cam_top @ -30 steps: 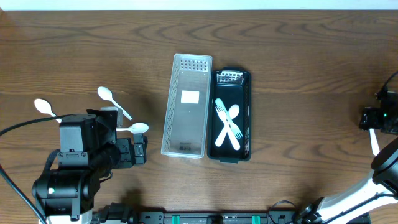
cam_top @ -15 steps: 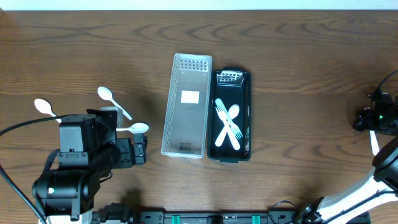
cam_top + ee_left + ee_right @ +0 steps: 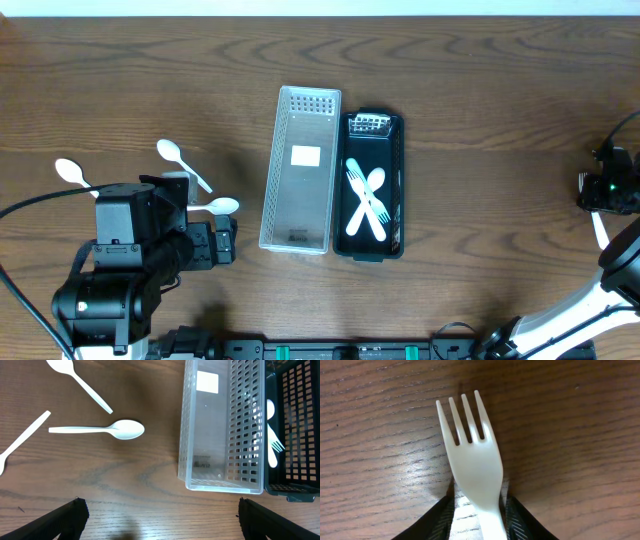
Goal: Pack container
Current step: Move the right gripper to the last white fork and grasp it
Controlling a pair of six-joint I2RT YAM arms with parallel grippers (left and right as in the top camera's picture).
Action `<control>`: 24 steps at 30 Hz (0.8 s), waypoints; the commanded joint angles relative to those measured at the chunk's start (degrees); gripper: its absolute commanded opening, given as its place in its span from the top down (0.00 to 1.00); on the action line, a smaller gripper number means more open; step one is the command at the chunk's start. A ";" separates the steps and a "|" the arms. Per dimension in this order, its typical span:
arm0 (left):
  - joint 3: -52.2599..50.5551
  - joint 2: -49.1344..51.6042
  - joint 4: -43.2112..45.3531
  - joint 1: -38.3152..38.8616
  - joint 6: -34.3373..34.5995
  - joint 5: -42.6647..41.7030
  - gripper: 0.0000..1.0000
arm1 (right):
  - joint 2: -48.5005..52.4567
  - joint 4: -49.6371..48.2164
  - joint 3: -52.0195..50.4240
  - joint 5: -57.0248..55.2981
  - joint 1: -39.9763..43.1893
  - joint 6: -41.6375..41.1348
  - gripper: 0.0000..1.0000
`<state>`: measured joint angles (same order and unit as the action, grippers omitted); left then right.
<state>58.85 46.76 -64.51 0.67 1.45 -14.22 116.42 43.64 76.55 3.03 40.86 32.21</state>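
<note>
A clear slotted container (image 3: 300, 170) and a black slotted container (image 3: 398, 150) stand side by side mid-table. Two crossed white forks (image 3: 367, 200) and a spoon lie in the black one. Three white spoons lie on the left: one (image 3: 181, 160), one (image 3: 218, 206), one (image 3: 72, 173). They also show in the left wrist view (image 3: 97, 429). My left gripper (image 3: 157, 520) is open and empty above bare wood, short of the clear container (image 3: 220, 425). My right gripper (image 3: 480, 510) is at the far right edge (image 3: 598, 190), closing around the neck of a white fork (image 3: 472, 455) on the table.
The black container (image 3: 295, 435) shows to the right of the clear one in the left wrist view, with a fork (image 3: 272, 430) inside. The left arm's body (image 3: 130, 250) covers the table's front left. Bare wood lies between the containers and the right gripper.
The right gripper shifted slightly left and then back to the right at the table's edge. The left arm, containers and spoons have not moved.
</note>
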 commanded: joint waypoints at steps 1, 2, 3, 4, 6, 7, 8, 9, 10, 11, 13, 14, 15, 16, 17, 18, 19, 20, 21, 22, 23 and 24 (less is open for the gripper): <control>0.74 -0.04 -0.11 0.11 -0.74 0.31 0.02 | 2.89 0.26 -0.61 0.44 0.00 -0.02 0.67; 0.74 -0.04 -0.11 0.11 -0.76 0.33 0.02 | 2.89 0.26 -0.61 0.44 0.00 -0.02 0.69; 0.74 -0.04 -0.11 0.11 -0.76 0.31 0.02 | 2.89 0.26 -0.61 0.44 0.00 -0.02 0.72; 0.74 -0.04 -0.13 0.11 -0.76 0.31 0.02 | 2.89 0.24 -0.61 0.44 0.00 0.00 0.75; 0.74 -0.04 -0.11 0.11 -0.76 0.31 0.02 | 2.89 0.22 -0.61 0.44 0.00 0.00 0.81; 0.74 -0.04 -0.11 0.11 -0.76 0.31 0.02 | 2.89 0.22 -0.61 0.44 0.00 0.00 0.84; 0.74 -0.04 -0.13 0.11 -0.76 0.31 0.02 | 2.89 0.20 -0.61 0.44 0.00 0.00 0.86; 0.74 -0.04 -0.13 0.11 -0.76 0.31 0.02 | 2.89 0.20 -0.61 0.44 0.00 0.00 0.86; 0.74 -0.04 -0.13 0.11 -0.76 0.33 0.02 | 2.89 0.20 -0.61 0.44 0.00 0.00 0.87; 0.74 -0.04 -0.13 0.11 -0.76 0.31 0.02 | 2.89 0.20 -0.61 0.44 0.00 0.00 0.88; 0.74 -0.04 -0.13 0.11 -0.76 0.31 0.02 | 2.89 0.20 -0.61 0.46 0.00 -0.02 0.89; 0.74 -0.04 -0.13 0.11 -0.76 0.31 0.02 | 2.89 0.20 -0.61 0.46 0.00 0.00 0.91; 0.74 -0.04 -0.13 0.11 -0.76 0.31 0.02 | 2.89 0.17 -0.61 0.46 0.00 -0.02 0.92; 0.74 -0.04 -0.13 0.11 -0.76 0.31 0.02 | 2.89 0.13 -0.61 0.48 -0.02 -0.04 0.96; 0.74 -0.04 -0.13 0.11 -0.76 0.31 0.02 | 2.89 0.00 -0.61 0.48 -0.02 -0.52 0.99; 0.74 -0.04 -0.13 0.11 -0.76 0.33 0.02 | 2.86 -0.24 -0.61 0.48 -0.04 -1.29 0.99; 0.74 -0.04 -0.11 0.11 -0.76 0.33 0.02 | 2.86 -0.68 -0.59 0.48 -0.07 -3.19 0.99; 0.74 -0.04 -0.11 0.11 -0.76 0.33 0.02 | 2.84 -1.07 -0.55 0.48 -0.13 -5.33 0.99; 0.74 -0.04 -0.09 0.11 -0.76 0.31 0.02 | 2.73 -1.11 -0.37 0.50 -0.31 -7.30 0.99; 0.74 -0.04 0.04 0.11 -0.76 0.31 0.02 | 2.45 -1.01 0.02 0.96 -0.81 -9.57 0.99; 0.74 -0.04 0.09 0.11 -0.79 0.33 0.02 | 2.16 -0.87 0.28 1.44 -1.22 -10.58 0.99; 0.74 -0.04 0.15 0.11 -0.79 0.33 0.02 | 1.62 -0.68 0.63 1.79 -1.86 -11.65 0.99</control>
<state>58.85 46.76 -64.47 0.67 1.45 -14.22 116.46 42.76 76.82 3.05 40.60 26.65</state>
